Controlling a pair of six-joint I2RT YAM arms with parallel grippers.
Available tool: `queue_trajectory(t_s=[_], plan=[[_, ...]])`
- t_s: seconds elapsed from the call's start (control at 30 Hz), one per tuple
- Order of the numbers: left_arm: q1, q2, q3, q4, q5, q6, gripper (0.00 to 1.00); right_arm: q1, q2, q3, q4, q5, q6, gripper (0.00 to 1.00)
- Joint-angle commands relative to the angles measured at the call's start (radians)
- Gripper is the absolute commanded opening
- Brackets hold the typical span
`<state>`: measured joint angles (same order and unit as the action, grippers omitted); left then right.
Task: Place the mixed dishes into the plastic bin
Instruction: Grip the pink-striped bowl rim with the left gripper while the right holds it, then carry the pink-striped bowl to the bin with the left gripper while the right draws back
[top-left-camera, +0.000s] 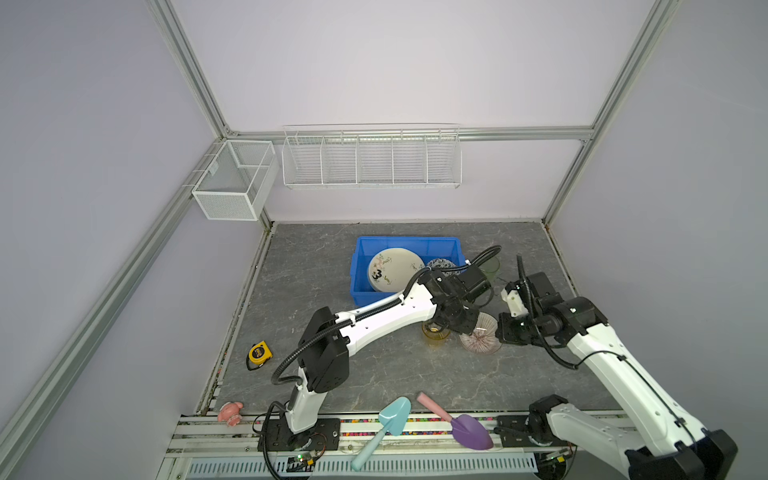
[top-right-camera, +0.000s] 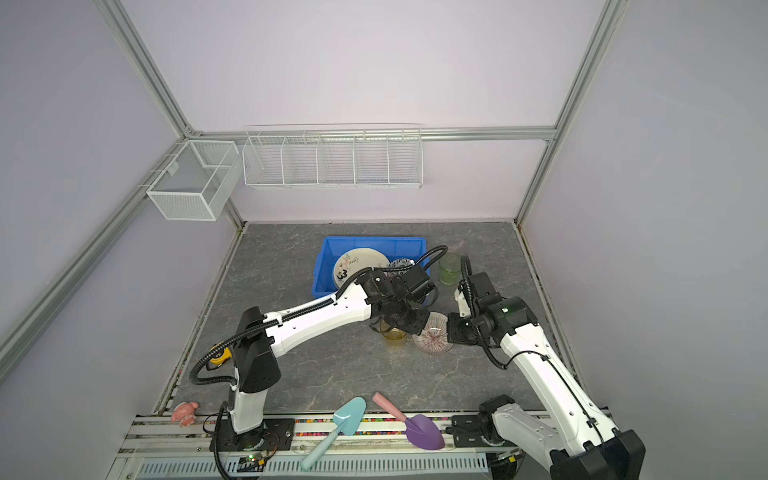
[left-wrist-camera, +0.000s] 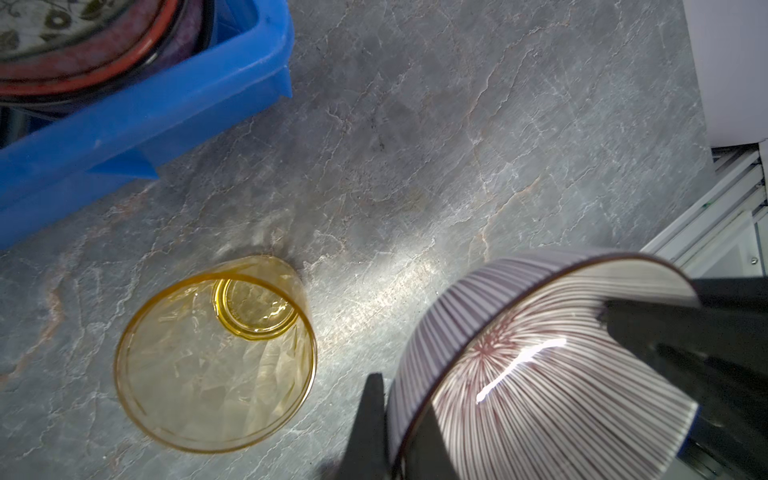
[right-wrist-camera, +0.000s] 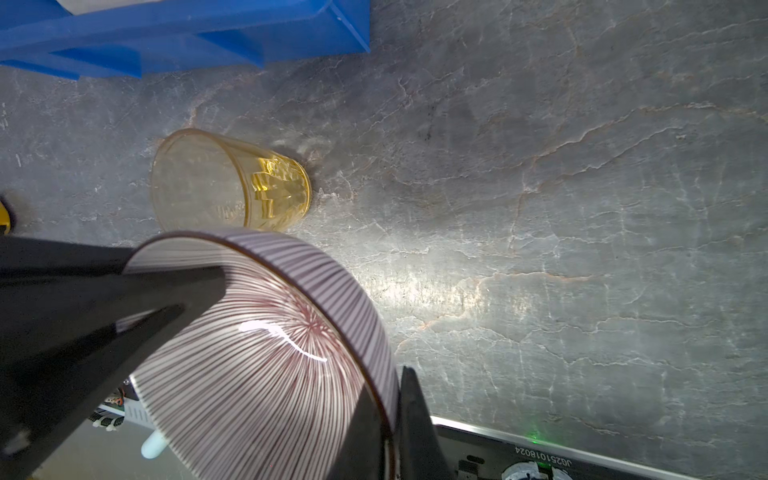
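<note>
The pink-ribbed bowl (top-left-camera: 480, 338) (left-wrist-camera: 540, 374) (right-wrist-camera: 257, 374) is in front of the blue plastic bin (top-left-camera: 361, 270) (left-wrist-camera: 124, 124), beside the upright amber tumbler (top-left-camera: 435, 334) (left-wrist-camera: 216, 370) (right-wrist-camera: 224, 183). My left gripper (top-left-camera: 465, 328) (left-wrist-camera: 399, 399) is shut on the bowl's rim on one side. My right gripper (top-left-camera: 500, 332) (right-wrist-camera: 388, 386) is shut on the opposite side of the rim. In the bin lie a cream scribbled plate (top-left-camera: 395, 268) and a red-rimmed floral bowl (top-left-camera: 440, 264). A green tumbler (top-right-camera: 449, 268) stands right of the bin.
A yellow tape measure (top-left-camera: 259, 353) lies at the left. A teal shovel (top-left-camera: 392, 417), a purple shovel (top-left-camera: 469, 430) and a pink toy (top-left-camera: 230, 413) lie along the front edge. White wire baskets (top-left-camera: 372, 160) (top-left-camera: 235, 180) hang on the walls.
</note>
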<state>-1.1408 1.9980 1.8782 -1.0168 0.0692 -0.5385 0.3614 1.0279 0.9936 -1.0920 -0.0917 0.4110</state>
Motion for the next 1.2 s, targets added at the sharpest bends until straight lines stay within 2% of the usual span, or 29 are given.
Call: queue_trajectory(t_s=[0.0,0.27,0.53,0.67,0.7,0.77,0.97,1.17], plan=[[0.006,0.014,0.043,-0.012,-0.02,-0.01,0.0,0.0,-0.012,0.034,0.005,-0.019,0.008,0.15],[0.047,0.005,0.092,-0.06,-0.053,0.022,0.0,0.0,-0.09,0.049,-0.006,0.03,0.033,0.42],[0.141,-0.007,0.18,-0.117,-0.108,0.079,0.0,0.0,-0.18,0.059,-0.035,0.065,0.056,0.59],[0.19,0.048,0.322,-0.205,-0.21,0.1,0.0,0.0,-0.198,0.056,-0.059,0.077,0.062,0.79],[0.201,0.063,0.359,-0.218,-0.234,0.118,0.0,0.0,-0.205,0.054,-0.06,0.082,0.065,0.92],[0.228,0.096,0.421,-0.221,-0.271,0.156,0.0,-0.001,-0.22,0.047,-0.061,0.085,0.071,0.88],[0.309,0.198,0.555,-0.237,-0.258,0.187,0.0,0.0,-0.233,0.041,-0.074,0.091,0.074,0.88],[0.336,0.255,0.577,-0.215,-0.224,0.184,0.0,-0.001,-0.236,0.034,-0.078,0.098,0.072,0.88]])
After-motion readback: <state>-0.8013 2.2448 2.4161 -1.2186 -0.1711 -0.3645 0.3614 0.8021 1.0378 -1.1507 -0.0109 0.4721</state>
